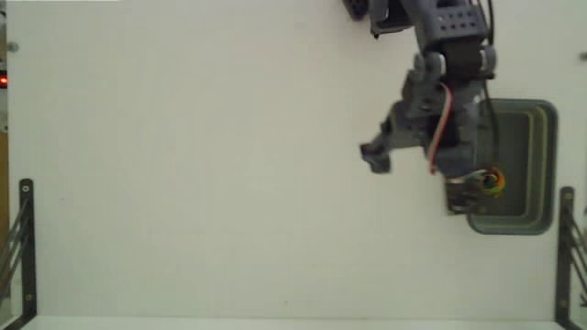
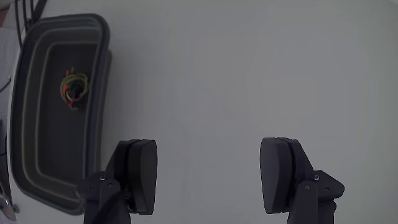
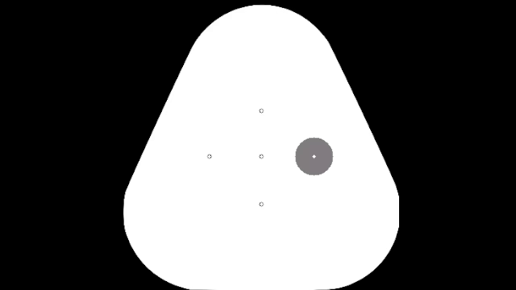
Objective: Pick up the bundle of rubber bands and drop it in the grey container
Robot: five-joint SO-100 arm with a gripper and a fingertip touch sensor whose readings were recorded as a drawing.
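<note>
white table [image 1: 202, 183]; bundle of rubber bands [image 2: 74, 89] inside grey container [image 2: 37, 165]; claw [image 2: 208, 177] spread.

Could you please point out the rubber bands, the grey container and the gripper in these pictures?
Rubber bands [image 2: 74, 89]: wrist view, middle of the coloured clump lying inside the container.
Container [image 2: 98, 93]: wrist view, its long right rim.
Gripper [image 2: 208, 174]: wrist view, midway between the two open fingers, above bare table.

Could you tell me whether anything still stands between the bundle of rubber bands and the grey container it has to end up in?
Nothing does: in the wrist view the bundle of rubber bands already lies on the floor of the grey container. The pincer is open and empty over bare table beside it.
</note>
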